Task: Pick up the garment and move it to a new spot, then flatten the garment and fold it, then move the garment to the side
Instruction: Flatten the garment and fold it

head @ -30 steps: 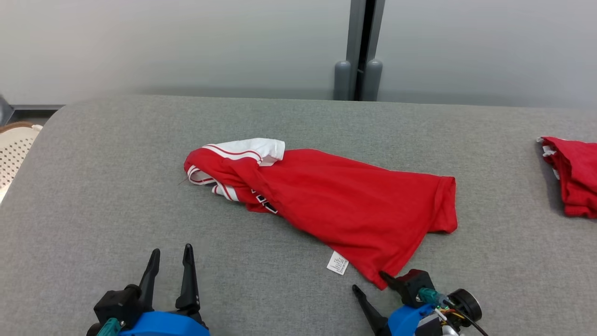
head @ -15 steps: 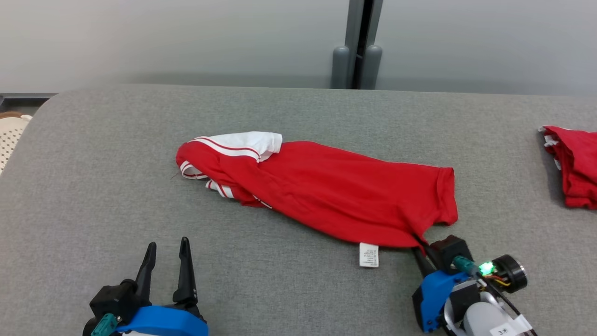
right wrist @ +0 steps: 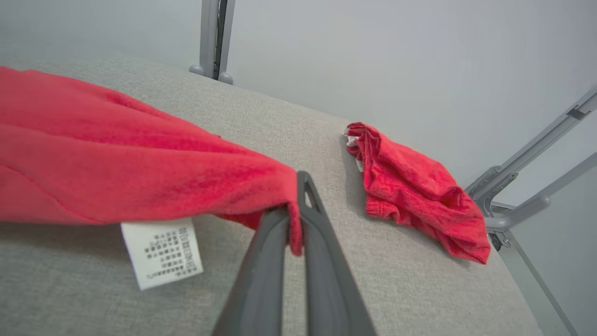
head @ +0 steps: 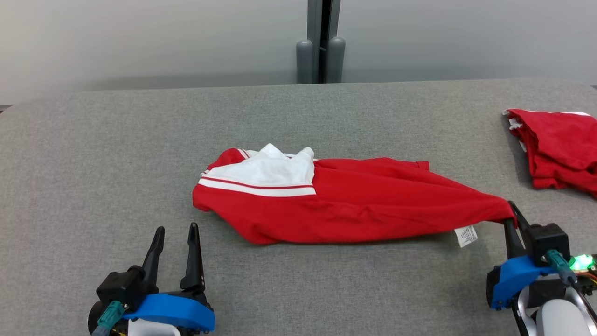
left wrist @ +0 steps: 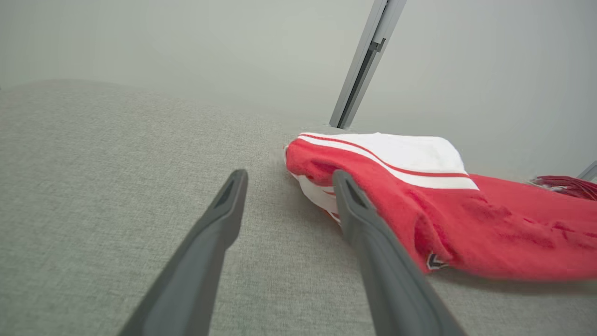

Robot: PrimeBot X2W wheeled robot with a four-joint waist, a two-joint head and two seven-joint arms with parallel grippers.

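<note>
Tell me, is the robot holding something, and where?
The right end effector pinches a corner of the red garment, near its white tag. The left end effector holds nothing.

Soft, even, bright light; faint shadows; wrist views bend at edges.

Head cam: high, facing fwd/down over surface (head: 93, 154). Wrist cams: low, close to surface, facing wall (left wrist: 140, 46). All three share garment (head: 364, 210).

Red garment (head: 373, 210) w/ white red-striped panel (head: 268, 173), grey table (head: 93, 149), white tag (head: 466, 235)
</note>
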